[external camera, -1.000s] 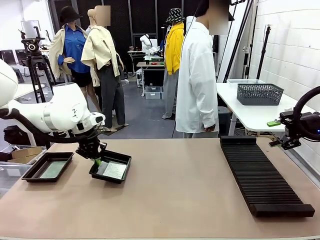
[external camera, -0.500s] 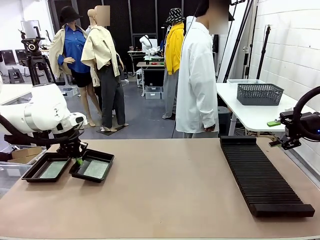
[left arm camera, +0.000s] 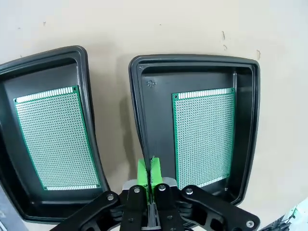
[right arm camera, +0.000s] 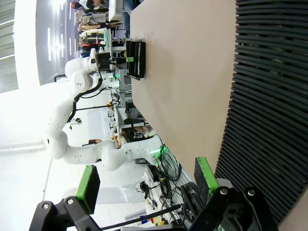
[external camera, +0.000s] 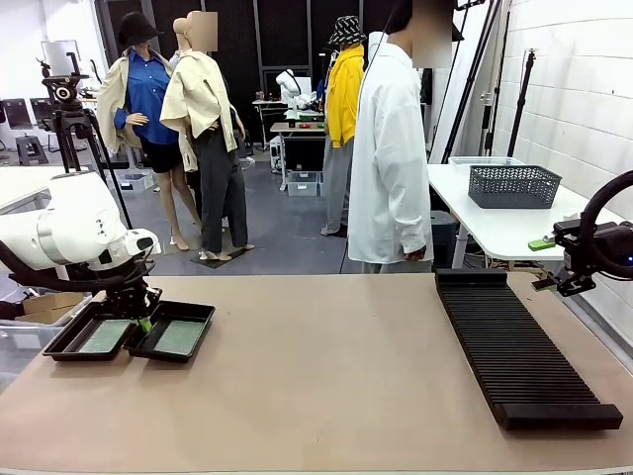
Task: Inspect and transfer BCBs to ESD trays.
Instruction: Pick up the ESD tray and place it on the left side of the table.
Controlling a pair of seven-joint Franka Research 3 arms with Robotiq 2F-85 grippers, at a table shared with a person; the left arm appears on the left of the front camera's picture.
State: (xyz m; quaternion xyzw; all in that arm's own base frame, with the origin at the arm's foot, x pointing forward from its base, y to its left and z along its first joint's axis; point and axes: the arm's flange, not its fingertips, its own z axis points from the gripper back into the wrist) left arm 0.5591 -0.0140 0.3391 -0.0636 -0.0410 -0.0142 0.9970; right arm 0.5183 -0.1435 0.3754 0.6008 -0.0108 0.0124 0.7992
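Two black ESD trays sit side by side at the table's left, the left tray (external camera: 61,343) (left arm camera: 83,62) and the right tray (external camera: 197,344) (left arm camera: 192,59). Each holds one green BCB lying flat: one (external camera: 107,334) (left arm camera: 55,137) in the left tray, one (external camera: 181,336) (left arm camera: 204,134) in the right. My left gripper (external camera: 144,324) (left arm camera: 148,168) is shut on the right tray's wall nearest the left tray. My right gripper (external camera: 556,282) (right arm camera: 147,180) hangs open and empty off the table's right edge, beside the rack.
A long black slotted rack (external camera: 514,346) (right arm camera: 269,96) lies along the table's right side. A person in a white coat (external camera: 391,148) stands at the far edge. A dark mesh basket (external camera: 512,185) rests on a white side table behind.
My left gripper has moved the right tray, with its board, leftward across the table until it is close beside the left tray. The right arm has not moved.
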